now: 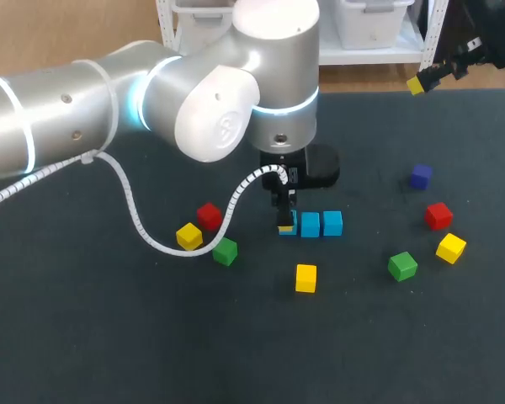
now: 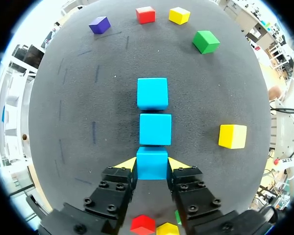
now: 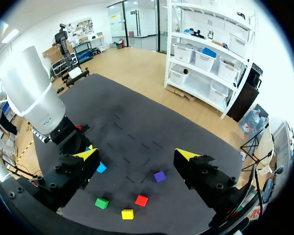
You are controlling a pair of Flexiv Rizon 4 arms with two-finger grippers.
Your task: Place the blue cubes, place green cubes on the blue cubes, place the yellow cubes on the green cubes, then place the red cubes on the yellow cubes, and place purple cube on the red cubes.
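Three blue cubes lie in a row on the dark table. My left gripper (image 2: 152, 165) is shut on the nearest blue cube (image 2: 152, 164), its yellow tips pressed against the cube's two sides; in the head view this gripper (image 1: 286, 220) stands over the row's left end. The second blue cube (image 2: 155, 129) sits a small gap from the held one, and the third blue cube (image 2: 152, 93) sits a small gap beyond. My right gripper (image 3: 137, 154) hangs open and empty, high over the table's far right corner (image 1: 419, 82).
Left of the row lie a red cube (image 1: 209, 215), a yellow cube (image 1: 188, 236) and a green cube (image 1: 225, 252). Another yellow cube (image 1: 305, 278) sits in front. At the right are a purple cube (image 1: 420, 176), a red cube (image 1: 438, 215), a yellow cube (image 1: 451, 247) and a green cube (image 1: 402, 266).
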